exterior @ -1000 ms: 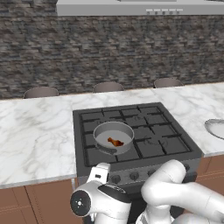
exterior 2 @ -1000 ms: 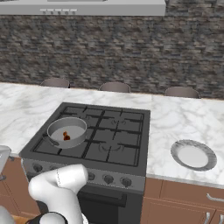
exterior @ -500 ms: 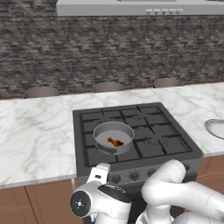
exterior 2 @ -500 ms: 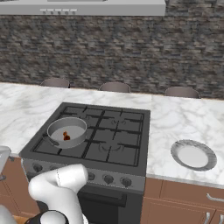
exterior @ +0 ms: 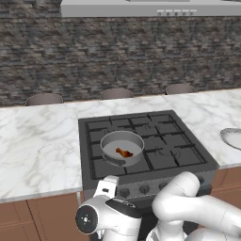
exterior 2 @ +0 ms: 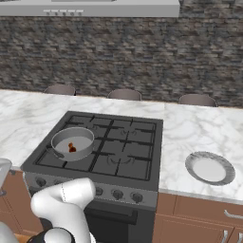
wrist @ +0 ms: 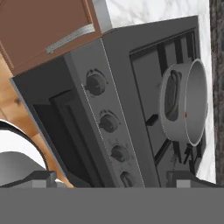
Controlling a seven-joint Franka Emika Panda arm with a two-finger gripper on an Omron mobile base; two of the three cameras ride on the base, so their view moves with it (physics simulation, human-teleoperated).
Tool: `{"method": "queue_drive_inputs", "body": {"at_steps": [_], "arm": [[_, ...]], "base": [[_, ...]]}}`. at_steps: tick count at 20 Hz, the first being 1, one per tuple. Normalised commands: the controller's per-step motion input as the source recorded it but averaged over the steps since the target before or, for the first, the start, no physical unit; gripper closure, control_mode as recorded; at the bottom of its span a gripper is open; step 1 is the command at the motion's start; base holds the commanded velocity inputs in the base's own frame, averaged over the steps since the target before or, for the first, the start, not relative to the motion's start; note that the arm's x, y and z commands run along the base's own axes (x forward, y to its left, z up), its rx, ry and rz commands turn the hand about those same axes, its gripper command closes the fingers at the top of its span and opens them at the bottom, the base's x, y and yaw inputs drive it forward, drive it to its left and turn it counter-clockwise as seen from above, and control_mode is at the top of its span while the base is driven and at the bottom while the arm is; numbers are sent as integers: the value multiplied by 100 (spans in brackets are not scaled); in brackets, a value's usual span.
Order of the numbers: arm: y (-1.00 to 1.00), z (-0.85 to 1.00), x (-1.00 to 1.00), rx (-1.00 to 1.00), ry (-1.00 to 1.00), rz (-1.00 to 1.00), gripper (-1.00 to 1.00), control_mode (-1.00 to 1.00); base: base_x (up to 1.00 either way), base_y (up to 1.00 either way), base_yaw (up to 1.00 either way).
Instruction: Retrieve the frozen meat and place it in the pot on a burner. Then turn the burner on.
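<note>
The grey pot [exterior: 122,147] stands on the front left burner [exterior: 98,151] of the dark cooktop. The frozen meat [exterior: 123,152], a small reddish-brown chunk, lies inside it. From the right side the pot [exterior 2: 72,142] and the meat [exterior 2: 71,147] sit at the stove's near left. My gripper [wrist: 113,178] is open and empty. It hovers low in front of the stove's front panel, facing a row of knobs [wrist: 108,122]. The hand view is rolled, with the pot [wrist: 186,103] at the right and a red speck of meat [wrist: 186,114] at its rim.
A shallow silvery dish [exterior 2: 210,168] rests on the marble counter right of the stove. Brown cabinet fronts [wrist: 39,26] flank the oven door [wrist: 57,127]. My white arm [exterior: 188,207] folds low before the stove. A stone wall [exterior: 117,56] backs the counter.
</note>
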Motion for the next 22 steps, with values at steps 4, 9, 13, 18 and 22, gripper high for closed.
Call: {"method": "queue_drive_inputs", "body": {"at_steps": [4, 9, 13, 18, 22], "arm": [[0, 0, 0, 0, 0, 0, -100, 100], [0, 0, 0, 0, 0, 0, -100, 100], [0, 0, 0, 0, 0, 0, -100, 100], [0, 0, 0, 0, 0, 0, -100, 100], [0, 0, 0, 0, 0, 0, -100, 100]], "base": [[0, 0, 0], [-4, -4, 0], [-25, -9, 0], [-30, -18, 0], [-32, -25, 0]]}}
